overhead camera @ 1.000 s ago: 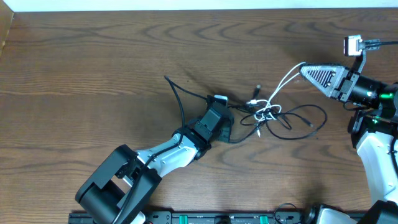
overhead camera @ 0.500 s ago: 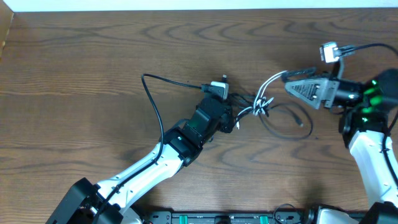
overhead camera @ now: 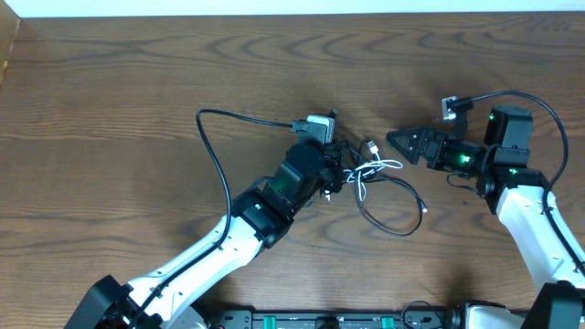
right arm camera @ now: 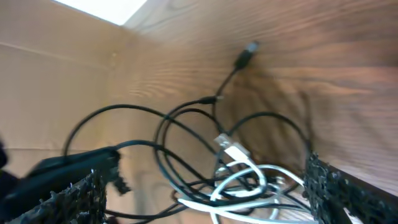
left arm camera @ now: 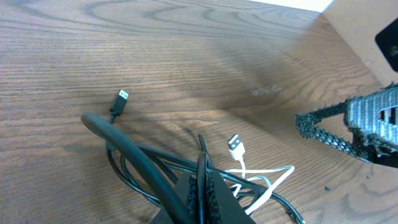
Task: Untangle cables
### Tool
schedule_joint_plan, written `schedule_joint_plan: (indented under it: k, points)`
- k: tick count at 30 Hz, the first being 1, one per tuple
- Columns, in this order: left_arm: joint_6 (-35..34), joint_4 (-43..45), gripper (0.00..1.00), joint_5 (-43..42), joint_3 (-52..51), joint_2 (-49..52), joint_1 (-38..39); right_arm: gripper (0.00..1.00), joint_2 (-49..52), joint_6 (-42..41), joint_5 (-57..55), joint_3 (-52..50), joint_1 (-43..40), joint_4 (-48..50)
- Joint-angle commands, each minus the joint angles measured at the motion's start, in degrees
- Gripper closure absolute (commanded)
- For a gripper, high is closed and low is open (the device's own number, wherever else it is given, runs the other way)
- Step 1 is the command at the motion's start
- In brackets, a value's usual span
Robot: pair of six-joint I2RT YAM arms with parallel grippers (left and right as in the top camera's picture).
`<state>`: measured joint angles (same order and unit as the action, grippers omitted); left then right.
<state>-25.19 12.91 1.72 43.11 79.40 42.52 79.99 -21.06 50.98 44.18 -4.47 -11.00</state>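
Cables (overhead camera: pixel 373 170) sit knotted mid-table (overhead camera: pixel 137 82), a bit right of centre. My left gripper (overhead camera: pixel 333 172) is pinched narrow on black strands at the knot's left edge. The wrist view shows the fingers (left arm camera: pixel 208 186) pressed together with cable running in. My left arm's own camera wire loops out to the far left. The white cable (overhead camera: pixel 382 166) lies on the knot's right side, plug (left arm camera: pixel 234 147) loose. My right gripper (overhead camera: pixel 397 140) is spread wide, holding nothing, just right of the knot.

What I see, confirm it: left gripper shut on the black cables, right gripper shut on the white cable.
Wrong on the right gripper: the right wrist view shows it open, the white cable lying loose. The left gripper is shut on the black cables.
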Motion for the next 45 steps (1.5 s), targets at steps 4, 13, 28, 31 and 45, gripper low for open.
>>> schedule_joint_plan:
  k: [4, 13, 28, 31, 45]
  points:
    - [1.2, -0.4, 0.54, 1.0, 1.1, -0.7, -0.1, 0.02, -0.2, 4.2, -2.3, 0.3, 0.5, -2.9]
    - [-0.2, -2.1, 0.02, 1.7, 3.3, -3.4, -0.1, 0.01, -0.3, 4.2, -4.1, 0.3, 0.4, -7.1]
    - [-28.5, -8.3, 0.02, 13.3, 4.3, 4.1, -3.3, 0.01, -0.3, 7.9, -14.9, 0.3, -1.2, -20.4]
    - [-28.5, -19.8, 0.02, 20.2, 4.3, 3.8, -8.4, 0.01, -0.3, 8.4, -16.8, 0.3, -1.2, -21.6]
    - [-20.5, -30.8, 0.02, 19.3, 11.3, -20.4, -15.5, 0.01, -0.3, 8.9, -18.1, 0.3, -1.2, -21.4]
